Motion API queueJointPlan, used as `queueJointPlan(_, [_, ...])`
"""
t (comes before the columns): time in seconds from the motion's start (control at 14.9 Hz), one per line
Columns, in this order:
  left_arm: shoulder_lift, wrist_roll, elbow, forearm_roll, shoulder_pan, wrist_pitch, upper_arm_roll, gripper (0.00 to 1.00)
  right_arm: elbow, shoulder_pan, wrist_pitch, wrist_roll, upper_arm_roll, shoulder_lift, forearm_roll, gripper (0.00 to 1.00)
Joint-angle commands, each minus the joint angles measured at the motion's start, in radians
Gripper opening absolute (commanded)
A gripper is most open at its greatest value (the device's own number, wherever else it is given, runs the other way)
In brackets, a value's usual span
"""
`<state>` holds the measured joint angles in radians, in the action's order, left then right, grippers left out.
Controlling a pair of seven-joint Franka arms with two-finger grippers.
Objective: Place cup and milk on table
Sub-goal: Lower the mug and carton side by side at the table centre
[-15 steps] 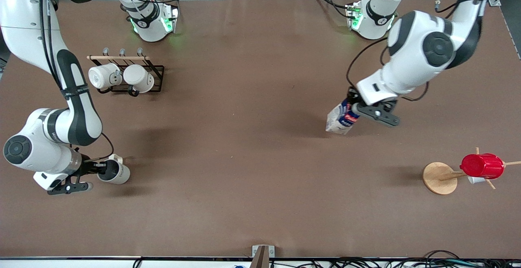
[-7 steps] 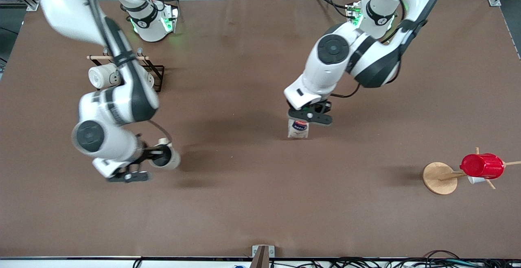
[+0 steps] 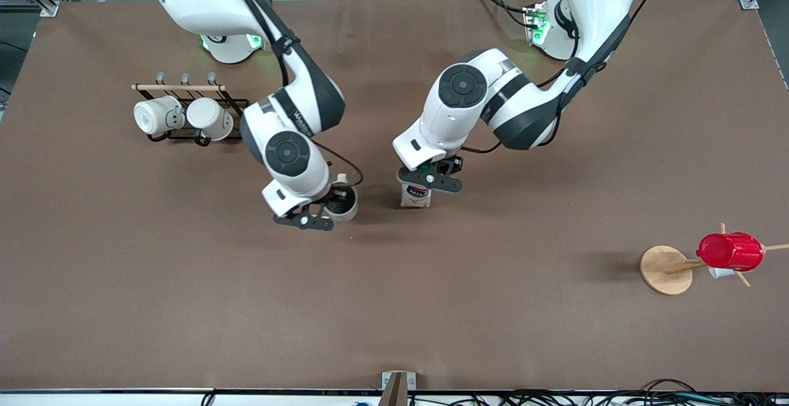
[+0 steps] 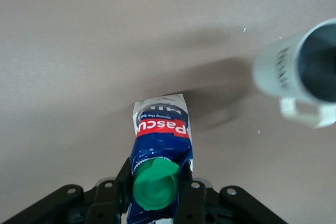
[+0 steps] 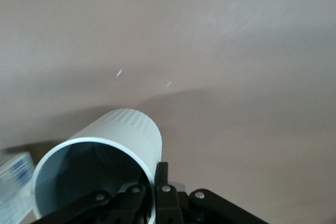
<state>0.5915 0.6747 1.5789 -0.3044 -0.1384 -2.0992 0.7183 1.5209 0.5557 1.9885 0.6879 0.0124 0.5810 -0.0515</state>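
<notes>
Brown matte table [image 3: 394,307] fills the front view, and the wire mug rack [image 3: 212,116] near the right arm's end serves as our landmark, two white mugs [image 3: 185,117] lying in it. From the rack toward the middle of the table comes the right gripper [image 3: 320,212], hanging over the table a little nearer the front camera than the rack. Its fingers [image 5: 160,192] are pinched on the rim of the cup [image 3: 343,201], one inside the grey hollow and one outside, as the right wrist view shows. The cup is cream-white, mouth up, its loop handle on the side toward the robots' bases; whether its base touches the table I cannot tell.

Further from the rack, just beside the cup, comes the milk [image 3: 416,195]. The left gripper [image 3: 429,179] clamps it, fingers [image 4: 191,203] closed on the dark blue top on either side of the green cap. In the left wrist view the red label faces up and the white foot points at the table; contact I cannot tell.

Way out from the rack, at the left arm's end, stands a wooden cup tree [image 3: 667,269] with a bright red cup [image 3: 730,251] hung on a peg.
</notes>
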Motion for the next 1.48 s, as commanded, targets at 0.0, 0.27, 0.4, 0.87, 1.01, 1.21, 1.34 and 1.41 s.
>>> queueJointPlan(0.0, [0.036,0.02,-0.046,-0.024,-0.013,0.011,0.013,0.04,0.038,0.027,0.015,0.033,-0.006,-0.018,-0.042,0.01])
queueJointPlan(0.27, [0.05,0.02,-0.059,-0.025,-0.027,0.011,0.012,0.05,0.123,0.044,0.122,0.041,-0.005,-0.017,-0.042,0.02])
queueJointPlan(0.4, [0.053,0.02,-0.059,-0.027,-0.029,0.011,0.012,0.05,0.151,0.064,0.182,0.042,-0.005,-0.013,-0.044,0.03])
queueJointPlan(0.87, [0.067,0.023,-0.059,-0.045,-0.035,0.01,0.012,0.09,0.151,0.058,0.156,0.042,-0.003,-0.024,-0.047,1.0])
queueJointPlan(1.01, [0.068,0.023,-0.059,-0.047,-0.036,0.008,0.012,0.09,0.15,0.044,0.107,0.038,-0.008,-0.081,-0.047,1.0])
queueJointPlan(1.21, [0.065,0.025,-0.06,-0.048,-0.05,0.008,0.012,0.09,0.147,-0.042,0.032,0.022,-0.015,-0.217,-0.028,1.0])
queueJointPlan(1.34, [0.057,0.025,-0.06,-0.062,-0.053,0.01,0.012,0.09,0.136,-0.095,-0.016,0.015,-0.026,-0.295,0.04,1.0])
queueJointPlan(1.41, [0.059,0.025,-0.068,-0.061,-0.053,0.01,0.012,0.08,0.124,-0.12,-0.055,-0.007,-0.026,-0.329,0.103,1.0])
